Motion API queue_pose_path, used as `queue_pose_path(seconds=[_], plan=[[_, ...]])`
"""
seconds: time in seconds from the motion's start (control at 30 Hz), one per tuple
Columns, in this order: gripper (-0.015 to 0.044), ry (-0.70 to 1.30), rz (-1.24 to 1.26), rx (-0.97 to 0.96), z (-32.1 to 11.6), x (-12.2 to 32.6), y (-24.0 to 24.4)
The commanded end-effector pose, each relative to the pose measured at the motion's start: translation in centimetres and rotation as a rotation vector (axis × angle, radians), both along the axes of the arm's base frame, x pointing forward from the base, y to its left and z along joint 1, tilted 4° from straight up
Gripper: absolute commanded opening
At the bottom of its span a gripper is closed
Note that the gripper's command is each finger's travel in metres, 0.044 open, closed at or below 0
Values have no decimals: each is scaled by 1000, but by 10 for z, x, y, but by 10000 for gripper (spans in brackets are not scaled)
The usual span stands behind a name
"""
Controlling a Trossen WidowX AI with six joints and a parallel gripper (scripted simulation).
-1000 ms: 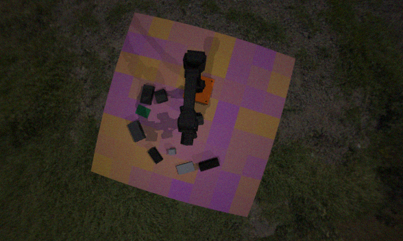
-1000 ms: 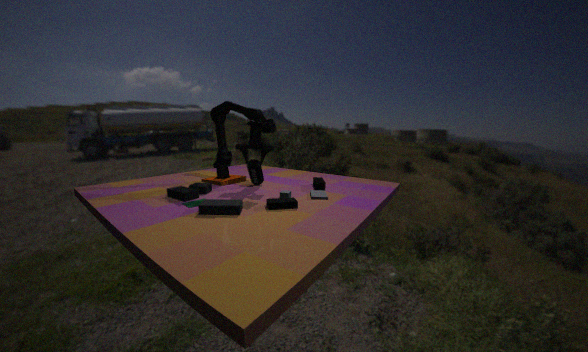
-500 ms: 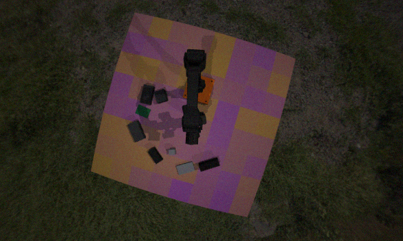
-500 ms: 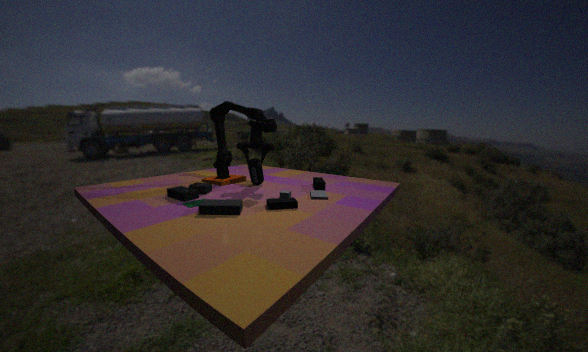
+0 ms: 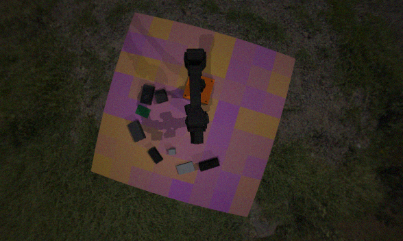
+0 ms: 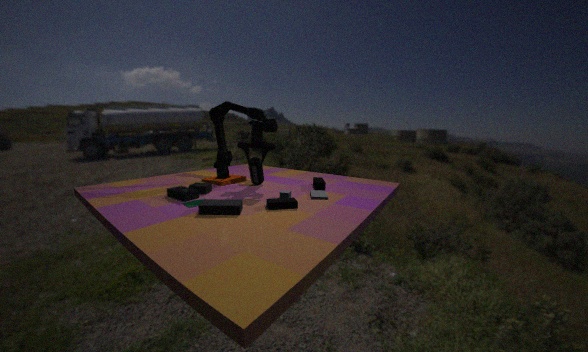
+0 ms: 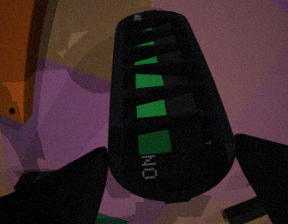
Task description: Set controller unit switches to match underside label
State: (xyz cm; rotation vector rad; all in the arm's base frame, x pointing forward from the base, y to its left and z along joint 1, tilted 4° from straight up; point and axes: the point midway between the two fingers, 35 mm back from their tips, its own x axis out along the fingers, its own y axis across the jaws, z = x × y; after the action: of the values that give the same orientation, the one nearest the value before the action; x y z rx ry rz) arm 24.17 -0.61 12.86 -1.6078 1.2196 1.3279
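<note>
The dark grey controller unit (image 6: 256, 175) (image 7: 187, 170) is held above the bench, long side upright in the exterior view. My gripper (image 6: 256, 159) (image 7: 171, 149) is shut on it, one finger at each side of its near end in the wrist view. The switch face looks toward the wrist camera, with six green ends in a row and dark ends to their right. ON is printed below the nearest green end. Which ends are pressed down is hard to tell in the dim light. The underside label is hidden. The arm hides the unit in the top view.
The orange base plate (image 5: 208, 90) (image 6: 237, 179) is behind the unit. A dark box (image 5: 147, 94), a smaller dark block (image 5: 161, 96), a green board (image 5: 143, 111) and a grey box (image 5: 136, 131) lie left. Black blocks (image 5: 155, 155) (image 5: 209, 164) and light grey pieces (image 5: 185, 168) (image 5: 172, 151) lie in front.
</note>
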Motion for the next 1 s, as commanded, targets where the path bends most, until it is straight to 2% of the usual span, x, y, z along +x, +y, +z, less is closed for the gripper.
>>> queue_pose_path(seconds=[0.0, 0.97], plan=[[336, 4, 2, 10, -1, -3, 8], [338, -7, 4, -23, 2, -10, 31]])
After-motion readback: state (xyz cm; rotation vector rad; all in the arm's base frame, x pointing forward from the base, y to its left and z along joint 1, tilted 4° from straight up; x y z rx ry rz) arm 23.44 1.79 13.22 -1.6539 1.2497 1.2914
